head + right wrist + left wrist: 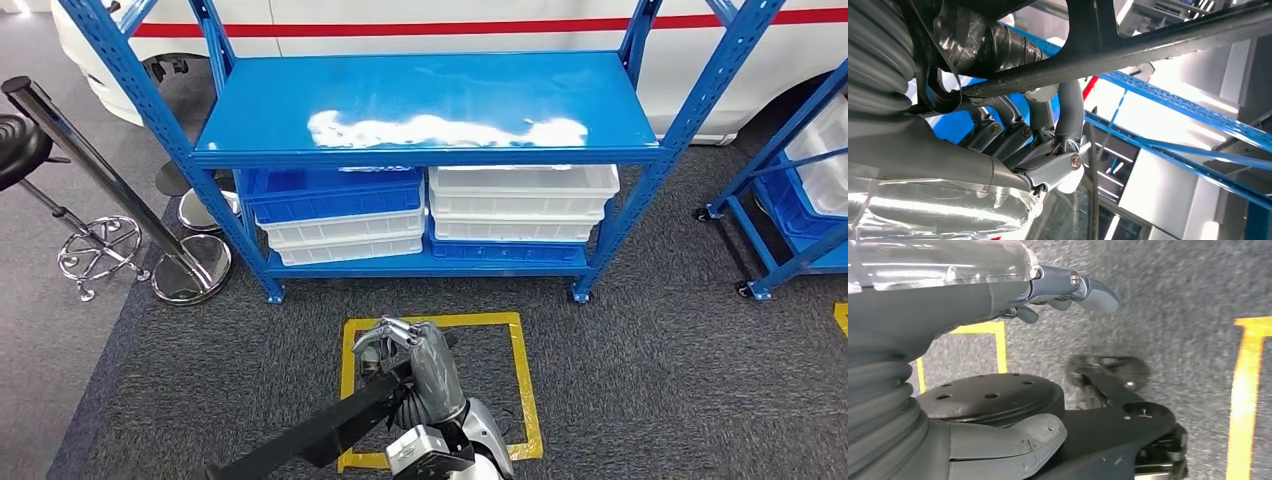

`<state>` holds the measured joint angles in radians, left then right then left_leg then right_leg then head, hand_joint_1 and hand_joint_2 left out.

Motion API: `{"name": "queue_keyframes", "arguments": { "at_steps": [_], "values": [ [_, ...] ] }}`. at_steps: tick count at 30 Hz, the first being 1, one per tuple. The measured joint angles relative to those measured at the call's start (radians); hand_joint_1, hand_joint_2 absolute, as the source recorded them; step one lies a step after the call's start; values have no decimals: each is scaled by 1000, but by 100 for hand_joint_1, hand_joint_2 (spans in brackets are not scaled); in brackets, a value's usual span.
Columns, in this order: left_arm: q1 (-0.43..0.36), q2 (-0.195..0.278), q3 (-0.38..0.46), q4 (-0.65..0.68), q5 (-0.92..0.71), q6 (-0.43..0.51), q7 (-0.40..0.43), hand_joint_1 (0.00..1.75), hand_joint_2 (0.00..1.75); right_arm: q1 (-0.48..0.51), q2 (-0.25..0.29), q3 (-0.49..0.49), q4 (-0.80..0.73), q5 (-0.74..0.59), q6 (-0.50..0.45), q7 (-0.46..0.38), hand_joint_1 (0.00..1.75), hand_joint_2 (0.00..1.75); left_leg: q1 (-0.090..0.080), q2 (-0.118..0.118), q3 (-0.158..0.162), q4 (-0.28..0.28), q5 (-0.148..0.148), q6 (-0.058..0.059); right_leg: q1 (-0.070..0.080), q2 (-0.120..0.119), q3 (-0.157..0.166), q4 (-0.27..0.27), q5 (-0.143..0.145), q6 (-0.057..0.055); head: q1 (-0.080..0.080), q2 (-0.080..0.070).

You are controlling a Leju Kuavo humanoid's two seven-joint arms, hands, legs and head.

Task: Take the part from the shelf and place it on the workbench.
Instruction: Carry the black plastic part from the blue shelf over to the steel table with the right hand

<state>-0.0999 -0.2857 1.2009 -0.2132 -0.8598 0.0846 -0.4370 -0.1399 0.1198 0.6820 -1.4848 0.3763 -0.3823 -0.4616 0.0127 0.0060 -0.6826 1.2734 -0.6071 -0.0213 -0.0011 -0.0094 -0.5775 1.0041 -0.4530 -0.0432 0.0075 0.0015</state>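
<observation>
My right hand (pixel 415 365) is low in the middle of the head view, over the yellow floor square, and it grips a long black part (pixel 320 432) that runs down to the left. In the right wrist view the same black part (pixel 1158 42) crosses in front of the curled fingers (pixel 1048 125), with blue shelf beams behind. The blue shelf (pixel 430 100) stands just ahead, its top board bare apart from white glare. My left hand (pixel 1068 290) hangs over the grey carpet, fingers and thumb apart, holding nothing.
Under the top board sit a blue bin (pixel 335 192) and stacked white bins (pixel 520 200). A chrome stanchion (pixel 190 265) and a black stool (pixel 20 150) stand to the left. A second blue rack (pixel 800 190) is at the right. A white vehicle (pixel 500 25) is behind.
</observation>
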Motion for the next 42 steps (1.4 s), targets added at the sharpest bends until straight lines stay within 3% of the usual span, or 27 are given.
{"name": "queue_keyframes", "arguments": {
  "at_steps": [2, 4, 6, 8, 10, 11, 12, 14, 15, 16, 17, 19, 21, 22, 24, 25, 26, 29, 30, 31, 32, 34, 36, 38, 40, 41, 42],
  "values": [
    [0, 1, 2, 0, -3, -13, 3, 0, 175, 1, 0, -2, 2, -1, 2, 0, 175, 175, 0, 0, 38, 5, 44, 1, 1, -2, -35, 13, 17, 2, 0, 0],
    [-1, 7, 3, 0, -4, -33, 9, 0, 175, 2, 1, -3, 3, 2, 3, -1, 175, 175, -2, -1, 133, -113, 87, 8, 2, -1, -64, 27, 33, 6, 0, 0],
    [-2, 15, 4, 0, -2, -47, 14, 0, 175, 3, 2, -3, 3, 8, 3, -2, 175, 175, -6, -3, 219, -249, 71, 18, 3, -2, -79, 33, 49, 15, 0, 0],
    [-1, 21, 4, 0, -1, -52, 16, 0, 175, 4, 2, -3, 3, 12, 2, -2, 175, 175, -12, -4, 239, -299, 63, 28, 1, -3, -82, 27, 71, 27, 0, 0],
    [0, 26, 4, 0, -2, -52, 18, 0, 175, 6, 2, -3, 4, 13, 2, -3, 175, 175, -8, 0, 220, -306, 91, 44, 0, 1, -92, 28, 67, 39, 0, 0],
    [0, 28, 5, 0, -3, -52, 18, 0, 175, 6, 1, -4, 5, 13, 2, -3, 175, 175, -5, 3, 207, -310, 108, 52, 0, 4, -101, 45, 36, 43, 1, 0],
    [0, 29, 5, 0, -4, -53, 19, 0, 175, 7, 0, -4, 6, 13, 1, -3, 175, 175, -2, 6, 191, -312, 124, 59, -2, 7, -112, 83, -16, 47, 1, 0],
    [0, 31, 5, 0, -5, -53, 19, 0, 175, 8, 0, -5, 7, 13, 1, -2, 175, 175, -3, 7, 154, -308, 151, 63, -6, 8, -133, 203, -118, 54, 1, 0],
    [1, 32, 5, 0, -5, -53, 18, 0, 175, 8, 0, -5, 8, 13, 1, -2, 175, 175, -3, 8, 134, -304, 164, 62, -8, 8, -137, 264, -138, 57, 1, 0],
    [1, 33, 5, 0, -5, -53, 18, 0, 175, 9, 0, -5, 8, 13, 1, -2, 175, 175, -4, 9, 113, -298, 176, 60, -9, 8, -132, 305, -129, 59, 1, 0],
    [1, 33, 5, 0, -5, -53, 18, 0, 175, 9, 0, -6, 9, 13, 1, -2, 175, 175, -3, 10, 92, -291, 187, 58, -11, 8, -114, 316, -101, 60, 1, 0],
    [0, 34, 5, 0, -5, -53, 18, 0, 175, 9, 0, -6, 9, 13, 1, -2, 175, 175, -3, 10, 54, -276, 207, 51, -14, 8, -27, 238, -52, 59, 1, 0],
    [1, 35, 5, 0, -6, -54, 18, 0, 175, 9, 0, -6, 8, 13, 1, -2, 175, 175, -4, 7, 33, -264, 225, 40, -11, 9, 89, 81, -83, 51, 0, 0],
    [1, 35, 5, 0, -6, -53, 18, 0, 175, 9, 0, -6, 8, 14, 1, -2, 175, 175, -5, 6, 29, -263, 236, 34, -8, 10, 125, 25, -104, 47, 0, 0],
    [3, 35, 5, 0, -12, -52, 18, 0, 175, 10, 0, -6, 8, 14, 4, -2, 175, 175, -3, 5, 25, -270, 259, 21, -3, 10, 131, -6, -106, 32, 0, 0],
    [4, 36, 5, 0, -17, -52, 17, 0, 175, 11, 0, -6, 8, 14, 7, -2, 175, 175, -1, 4, 19, -269, 257, 15, -3, 8, 121, -7, -94, 24, 0, 0],
    [5, 37, 5, 0, -25, -51, 17, 0, 175, 12, 0, -6, 8, 14, 10, -1, 175, 175, 1, 3, 9, -255, 233, 10, -3, 6, 108, -7, -80, 13, 0, 0],
    [8, 39, -1, 0, -55, -53, 18, 0, 175, 20, -2, -5, 9, 13, 19, -2, 175, 175, 4, 1, -35, -99, 72, -3, -2, 3, 55, -7, -36, -6, 0, 0],
    [8, 39, -4, 0, -65, -54, 18, 0, 175, 23, -4, -5, 10, 12, 21, -2, 175, 175, 5, 1, -43, -34, 41, -5, 0, 2, 35, -4, -21, -6, 0, 0],
    [7, 40, -8, 0, -73, -55, 18, 0, 175, 27, -7, -5, 12, 10, 21, -3, 175, 175, 5, 1, -41, 15, 39, -5, 2, 1, 14, -1, -7, -6, 0, 0],
    [7, 40, -14, 0, -81, -57, 18, 0, 175, 31, -10, -4, 14, 10, 21, -4, 175, 175, 4, 1, -25, 35, 62, -3, 4, 0, -9, 5, 5, -6, 0, 0],
    [6, 40, -24, 0, -94, -63, 21, 0, 175, 35, -13, -4, 17, 9, 21, -5, 175, 175, 1, 0, 59, -24, 117, 7, 6, 0, -51, 19, 28, -4, 0, 0],
    [4, 39, -39, 0, -120, -73, 30, 0, 175, 38, -14, -4, 16, 15, 13, -3, 175, 175, -7, -1, 190, -184, 93, 22, 9, 1, -76, 30, 48, 3, 0, 0],
    [5, 35, -63, 0, -159, -85, 38, 0, 175, 43, -18, -4, 10, 28, -4, 1, 175, 175, -15, -2, 261, -294, 55, 32, 7, -2, -83, 27, 70, 14, 0, 0],
    [8, 30, -87, 1, -184, -90, 33, 0, 175, 52, -25, -5, 2, 39, -15, 5, 175, 175, -14, 0, 251, -313, 71, 39, 5, -2, -91, 22, 84, 26, 0, 0],
    [9, 28, -95, 1, -187, -90, 23, 0, 175, 56, -29, -5, -1, 43, -15, 7, 175, 175, -11, 3, 239, -316, 84, 47, 4, 1, -100, 32, 66, 31, 0, 0],
    [9, 28, -100, 1, -187, -90, 11, 0, 175, 60, -32, -5, -4, 45, -15, 8, 175, 175, -8, 7, 224, -318, 99, 54, 4, 3, -113, 57, 27, 35, 0, 0]
  ]
}}
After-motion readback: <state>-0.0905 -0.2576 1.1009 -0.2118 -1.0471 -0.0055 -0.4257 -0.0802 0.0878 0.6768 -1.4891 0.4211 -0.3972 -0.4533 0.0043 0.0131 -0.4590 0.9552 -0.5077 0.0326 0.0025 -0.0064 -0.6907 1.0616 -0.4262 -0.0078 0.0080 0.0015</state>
